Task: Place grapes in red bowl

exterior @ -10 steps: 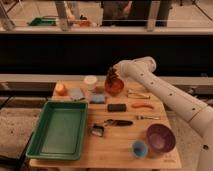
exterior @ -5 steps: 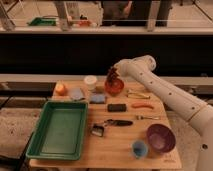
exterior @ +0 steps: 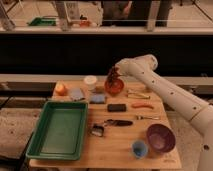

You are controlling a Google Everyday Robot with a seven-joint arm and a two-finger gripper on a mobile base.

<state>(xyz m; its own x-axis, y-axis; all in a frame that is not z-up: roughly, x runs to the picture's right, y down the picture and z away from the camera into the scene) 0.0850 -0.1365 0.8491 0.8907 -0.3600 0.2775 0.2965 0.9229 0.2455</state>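
Dark purple grapes (exterior: 114, 76) hang upright, long axis vertical, stem end up at twelve o'clock, directly over the red bowl (exterior: 114, 88) at the table's (exterior: 120, 142) far edge. The gripper (exterior: 115, 73) is above the bowl too, having drifted slightly toward three o'clock over the past second (a small centring move, I judge). Whether its fingers clench the bunch, I cannot tell, nor whether release is under way.
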